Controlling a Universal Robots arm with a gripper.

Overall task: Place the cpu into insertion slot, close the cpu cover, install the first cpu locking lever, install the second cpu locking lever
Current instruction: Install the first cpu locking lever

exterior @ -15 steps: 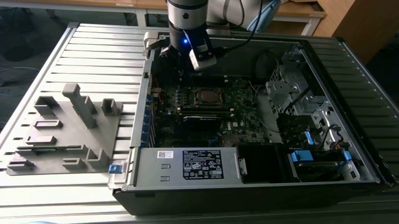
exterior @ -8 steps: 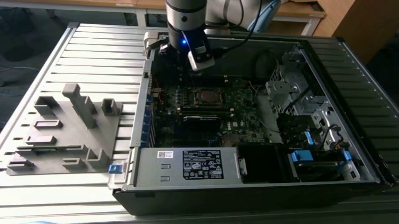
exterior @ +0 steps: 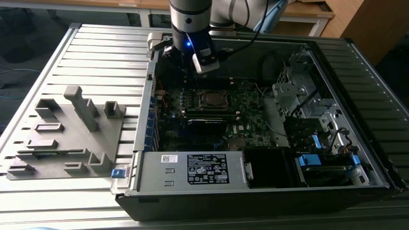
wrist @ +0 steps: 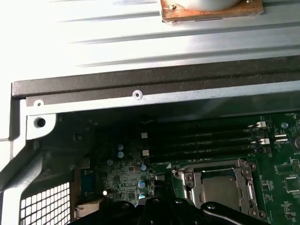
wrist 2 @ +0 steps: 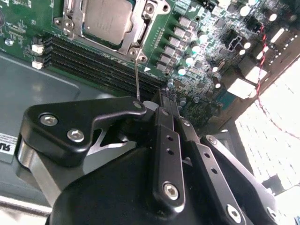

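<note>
The cpu [wrist 2: 105,21] lies in the insertion slot [exterior: 211,98] on the green board, its dull silver top facing up; it also shows in the first wrist view [wrist: 220,185]. The cpu cover [wrist 2: 137,29] lies flat around the chip as a silver frame. A thin wire locking lever [wrist 2: 136,75] stands up from the socket's corner and reaches up beside my gripper's black linkage. My gripper [wrist 2: 164,101] hangs above the board a little off the socket, fingers together, with nothing seen between them. In the exterior view the gripper [exterior: 203,66] hovers just behind the socket.
Long black memory slots [wrist 2: 93,63] run beside the socket. The open computer case has a metal wall [wrist: 140,93] near the gripper, a power supply [exterior: 191,168] at the front, and drive bays with cables [exterior: 307,110] at the exterior view's right. A grey fixture block [exterior: 70,129] sits outside, on the left.
</note>
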